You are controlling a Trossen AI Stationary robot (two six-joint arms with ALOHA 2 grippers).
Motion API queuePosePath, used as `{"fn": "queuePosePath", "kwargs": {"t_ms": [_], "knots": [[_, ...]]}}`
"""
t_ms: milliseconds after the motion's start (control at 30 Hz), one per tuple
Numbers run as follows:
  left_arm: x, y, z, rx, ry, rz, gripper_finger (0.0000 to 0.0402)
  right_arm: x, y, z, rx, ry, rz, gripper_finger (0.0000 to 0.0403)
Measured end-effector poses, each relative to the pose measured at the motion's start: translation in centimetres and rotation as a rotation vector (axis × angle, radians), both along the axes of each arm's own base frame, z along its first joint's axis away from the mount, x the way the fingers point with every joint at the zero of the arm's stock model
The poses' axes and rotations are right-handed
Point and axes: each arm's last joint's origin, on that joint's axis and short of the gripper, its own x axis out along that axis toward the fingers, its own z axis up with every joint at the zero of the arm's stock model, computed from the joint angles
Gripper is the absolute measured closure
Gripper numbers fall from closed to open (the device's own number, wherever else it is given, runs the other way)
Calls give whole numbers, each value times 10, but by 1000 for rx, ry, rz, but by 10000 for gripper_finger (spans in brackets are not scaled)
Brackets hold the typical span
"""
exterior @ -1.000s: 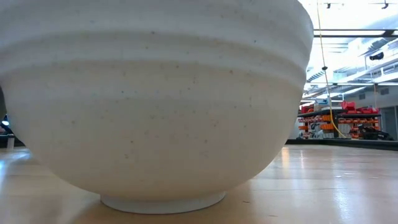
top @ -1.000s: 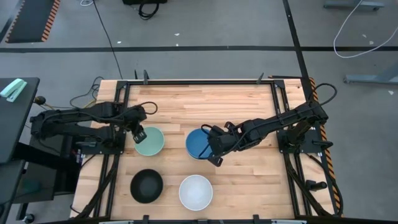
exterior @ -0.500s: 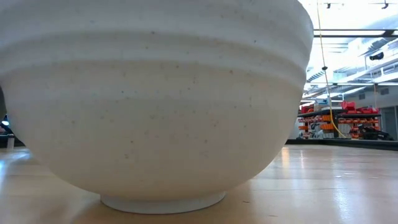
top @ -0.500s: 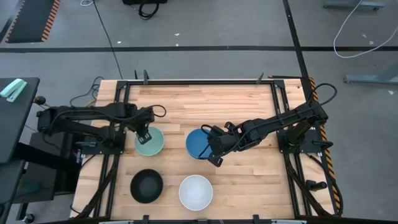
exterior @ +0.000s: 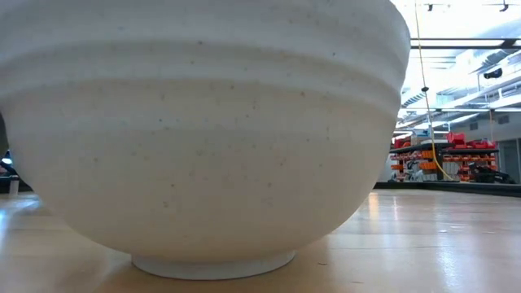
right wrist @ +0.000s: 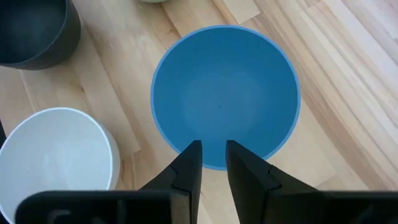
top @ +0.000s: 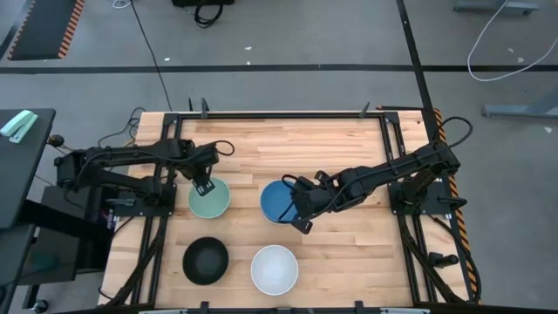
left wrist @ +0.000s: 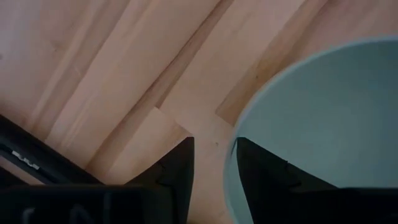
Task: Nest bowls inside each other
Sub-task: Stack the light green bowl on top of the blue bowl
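Four bowls show on the worktop [top: 288,139] from above: a mint green bowl [top: 210,199] left of centre, a blue bowl [top: 281,201] just right of centre, and a black bowl [top: 206,261] and a white bowl [top: 275,269] near the front edge. None is nested yet.

At the mint bowl's rim on the side toward the back edge, the left gripper [top: 205,185] straddles the wall. Its wrist view shows one finger inside, one outside, with a narrow gap between them that the rim [left wrist: 231,163] runs into. The jaws are slightly spread, and whether they already press the wall I cannot tell.

High above the blue bowl's right rim, the right gripper [right wrist: 213,160] hovers, its fingers parted narrowly; there is no contact here.

The step in hand looks like securing a rim pinch on the mint bowl. To do it well, the left gripper should go deep enough that the wall sits fully between the fingers, then lift straight up. A shallow bite risks the smooth bowl tipping or slipping.
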Motion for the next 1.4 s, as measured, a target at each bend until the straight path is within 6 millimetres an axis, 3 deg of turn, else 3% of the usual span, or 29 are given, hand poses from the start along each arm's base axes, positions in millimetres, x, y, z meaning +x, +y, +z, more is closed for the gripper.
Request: {"fn": "queuePosePath", "kwargs": {"t_ms": [133, 367, 700, 1000, 1400], "knots": [[0, 1, -3, -23, -13, 7, 281, 0, 0, 0, 0, 0, 0, 323], [-9, -3, -26, -79, 20, -22, 289, 0, 0, 0, 0, 0, 0, 323], [-5, -1, -24, -69, -18, -22, 306, 0, -1, 0, -23, -7, -9, 321], [-4, -1, -23, -77, -36, -27, 386, 0, -1, 0, -42, -13, -16, 328], [1, -1, -19, -105, -74, -80, 389, 0, -2, 1, -55, -14, -15, 332]]}}
